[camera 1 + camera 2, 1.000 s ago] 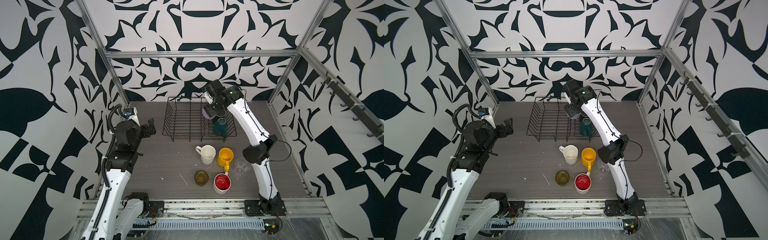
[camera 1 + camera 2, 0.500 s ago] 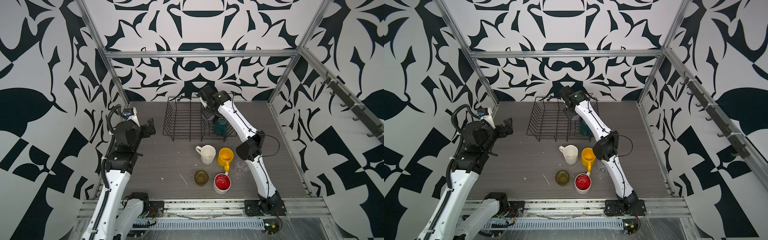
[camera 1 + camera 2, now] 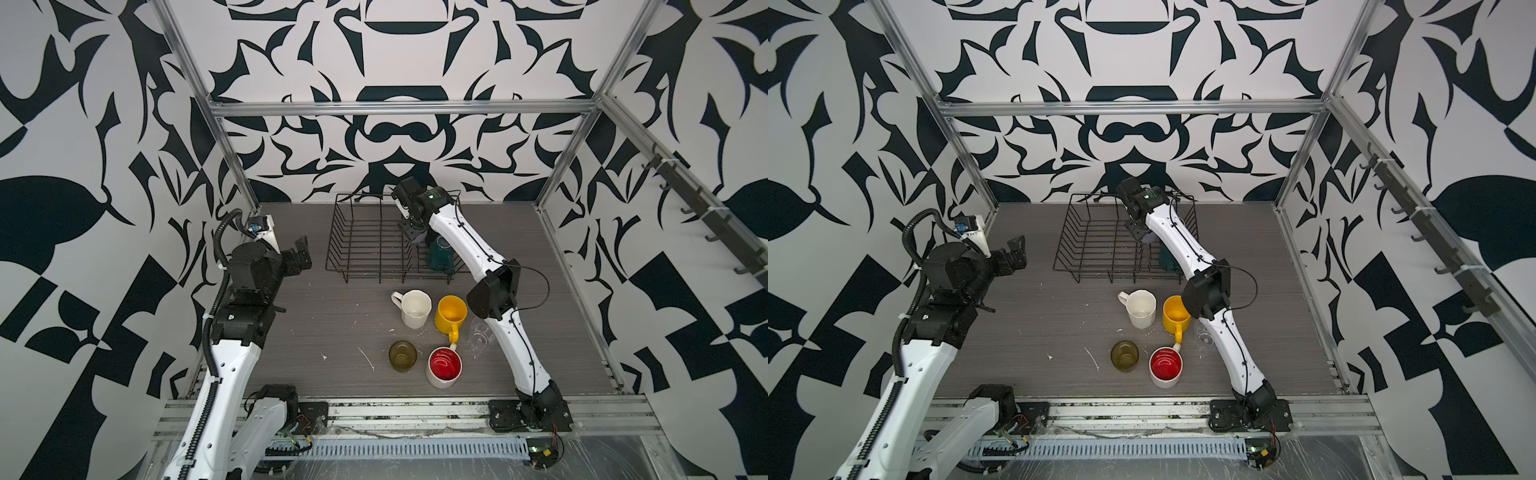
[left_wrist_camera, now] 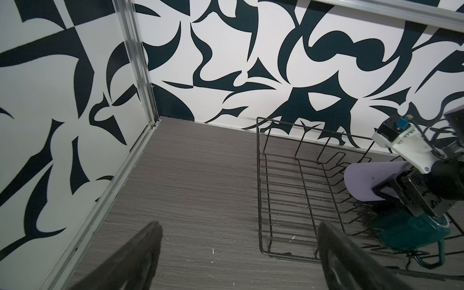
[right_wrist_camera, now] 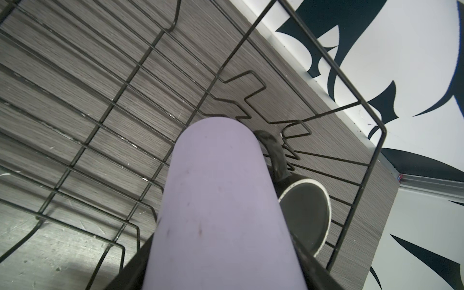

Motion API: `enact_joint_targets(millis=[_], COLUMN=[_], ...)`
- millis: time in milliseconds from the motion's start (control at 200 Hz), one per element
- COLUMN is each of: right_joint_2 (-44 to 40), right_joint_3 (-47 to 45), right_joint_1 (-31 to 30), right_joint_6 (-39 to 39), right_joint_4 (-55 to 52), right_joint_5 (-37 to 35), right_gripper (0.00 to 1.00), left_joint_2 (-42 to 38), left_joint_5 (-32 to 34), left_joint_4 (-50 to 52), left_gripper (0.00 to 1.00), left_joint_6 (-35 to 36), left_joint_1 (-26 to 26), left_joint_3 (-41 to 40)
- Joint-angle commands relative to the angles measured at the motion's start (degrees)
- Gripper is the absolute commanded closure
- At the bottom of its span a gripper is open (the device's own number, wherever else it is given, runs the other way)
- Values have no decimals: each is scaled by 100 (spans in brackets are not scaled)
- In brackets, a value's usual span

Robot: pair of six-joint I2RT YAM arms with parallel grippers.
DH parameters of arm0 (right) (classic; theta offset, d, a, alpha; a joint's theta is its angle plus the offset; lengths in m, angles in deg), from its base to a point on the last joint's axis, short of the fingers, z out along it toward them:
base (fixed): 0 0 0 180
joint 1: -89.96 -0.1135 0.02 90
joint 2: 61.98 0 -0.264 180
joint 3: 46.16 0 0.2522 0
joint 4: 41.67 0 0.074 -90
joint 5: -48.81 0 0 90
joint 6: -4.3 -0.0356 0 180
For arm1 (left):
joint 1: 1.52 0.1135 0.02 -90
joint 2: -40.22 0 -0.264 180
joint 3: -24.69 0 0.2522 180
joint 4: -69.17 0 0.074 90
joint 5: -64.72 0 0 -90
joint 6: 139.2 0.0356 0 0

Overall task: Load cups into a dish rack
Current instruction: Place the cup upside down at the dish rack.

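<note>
As seen in both top views, grips tumbler (image 3: 417, 238) in right gripper (image 3: 411, 232), jaws closed on its sides, over the right end of rack (image 3: 345, 249), just beside green mug (image 3: 439, 254) sitting base up inside. Shows five cups upright on table (image 3: 332, 332) in front of the rack: white mug (image 3: 415, 309), yellow mug (image 3: 451, 313) just beside it, clear glass (image 3: 480, 334) partly behind right arm (image 3: 511, 345), then olive glass (image 3: 402, 355) and red-inside mug (image 3: 444, 365) nearest the front edge. Hangs left gripper (image 3: 302, 253) wide and empty at the table's left side, well apart from the rack.

From the left wrist, looks out between two spread fingers (image 4: 140, 253) with nothing between them. Shows the tumbler tilted, but mostly upright, above the rack floor; impossible to tell whether touching the wires. Places the green mug right below the right gripper.

From the right wrist, fills the middle with the tumbler's lilac wall, gripped at the near end. Catches black mug (image 5: 303, 213) base up in the rack's corner, close beside the tumbler.
</note>
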Motion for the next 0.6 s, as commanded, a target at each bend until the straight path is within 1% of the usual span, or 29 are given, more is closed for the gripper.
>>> enact_joint_targets(millis=[0, 70, 130, 325, 445, 595], right_joint_2=[-87, 68, 105, 252, 326, 328], right_joint_3=[5, -27, -49, -109, -118, -150], right_joint_1=[27, 32, 27, 50, 55, 75], right_joint_6=[13, 17, 7, -14, -42, -68], right_joint_4=[136, 140, 140, 114, 64, 32], right_joint_5=[-26, 35, 96, 290, 433, 627], right_gripper=[100, 98, 94, 69, 55, 41], left_joint_2=[-61, -53, -44, -17, -1, 18], left_joint_5=[-34, -43, -60, -78, -94, -116], left_joint_4=[54, 62, 64, 82, 91, 106], left_gripper=[1, 1, 1, 1, 1, 1], left_joint_6=[26, 22, 23, 28, 20, 19], left_joint_1=[15, 16, 14, 15, 16, 16], left_joint_3=[-72, -68, -68, -57, -57, -48])
